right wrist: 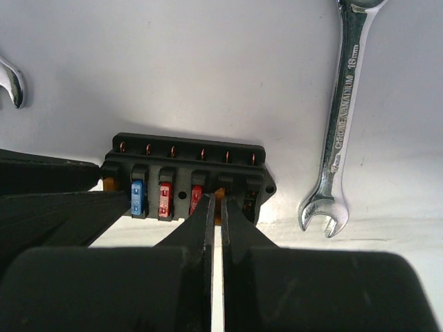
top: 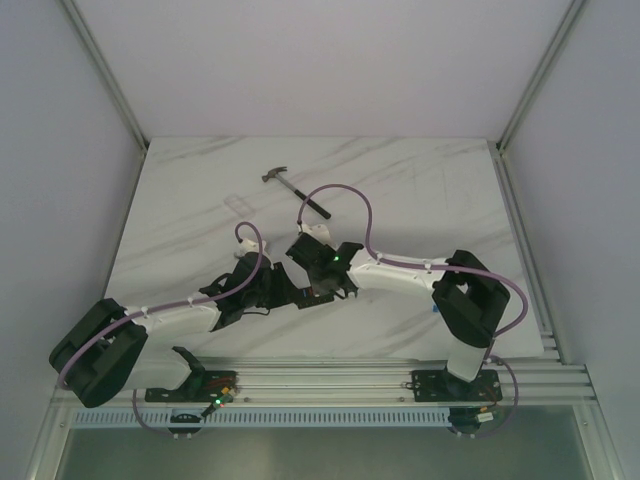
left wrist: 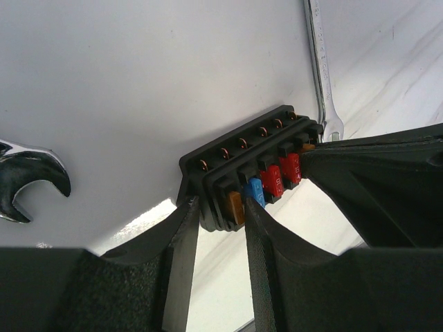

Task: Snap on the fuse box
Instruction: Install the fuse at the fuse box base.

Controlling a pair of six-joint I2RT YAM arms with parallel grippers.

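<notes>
The left gripper (left wrist: 220, 216) clamps one end of the small black rectangular plastic fuse box (left wrist: 235, 153); the right gripper (right wrist: 215, 202), jaws pinched together, touches its top face

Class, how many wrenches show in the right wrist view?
2: one wrench lies right of the fuse box; a second wrench is only partly seen at the left edge. Others may be hidden.
</notes>
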